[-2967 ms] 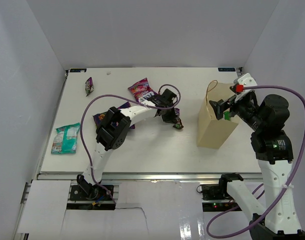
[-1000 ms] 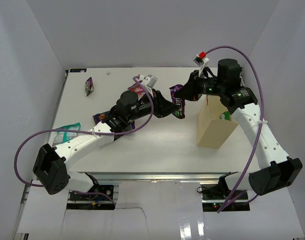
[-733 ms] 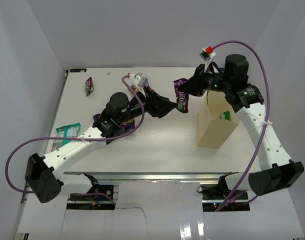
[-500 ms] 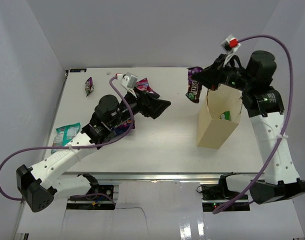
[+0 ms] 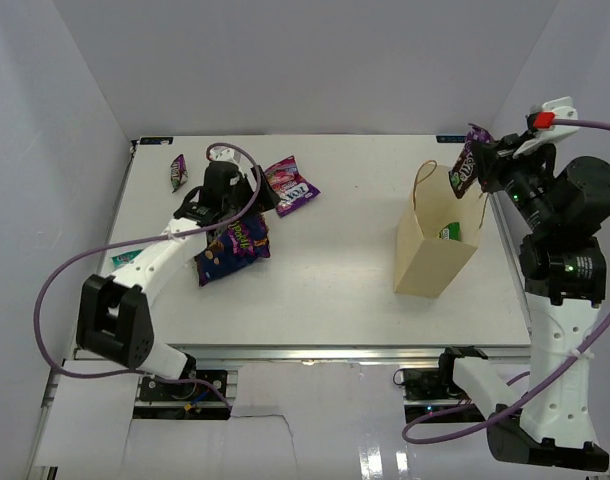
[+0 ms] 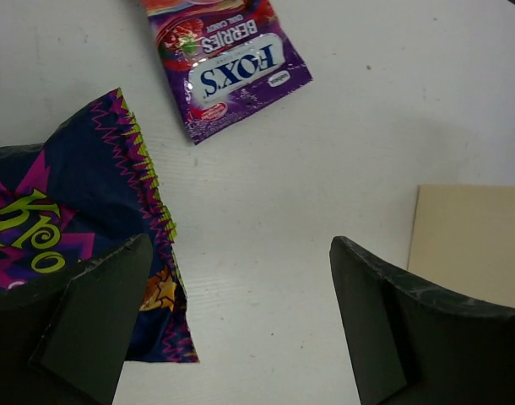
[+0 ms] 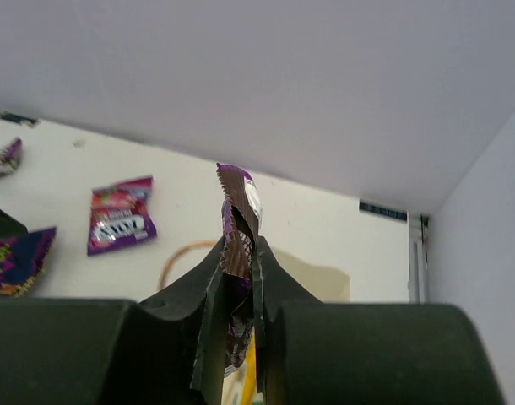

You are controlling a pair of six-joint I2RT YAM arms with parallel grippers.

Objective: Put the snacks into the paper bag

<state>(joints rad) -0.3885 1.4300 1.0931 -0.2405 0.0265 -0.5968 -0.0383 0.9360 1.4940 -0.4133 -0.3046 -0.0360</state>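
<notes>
Right pincer (image 7: 241,253): clenched on a small dark purple glossy snack bar (image 7: 235,202), which stood edge-on between the two black fingers.
Held bar's place: in the air, over the far rim of the tall tan kraft paper bag (image 5: 430,250) as the top view showed it; not inside.
Paper bag: upright on the right part of the white table (image 5: 335,290), mouth open, thin loop handle raised at its left side.
Inside the bag: a green-white packet (image 5: 448,231), partly visible through the mouth.
Left pincer (image 6: 241,245): released, jaws wide apart, nothing between them, above bare table.
Big purple crinkled bag (image 6: 63,211): flat on the table at the left finger; contact could not be told.
Pink-red glossy bag (image 6: 228,59): flat, just beyond the purple one, apart from it.
Second small dark purple bar (image 5: 178,172): near the far left corner, well apart from the arm.
Pale teal packet (image 5: 125,258): at the left edge, mostly hidden under the left arm.
</notes>
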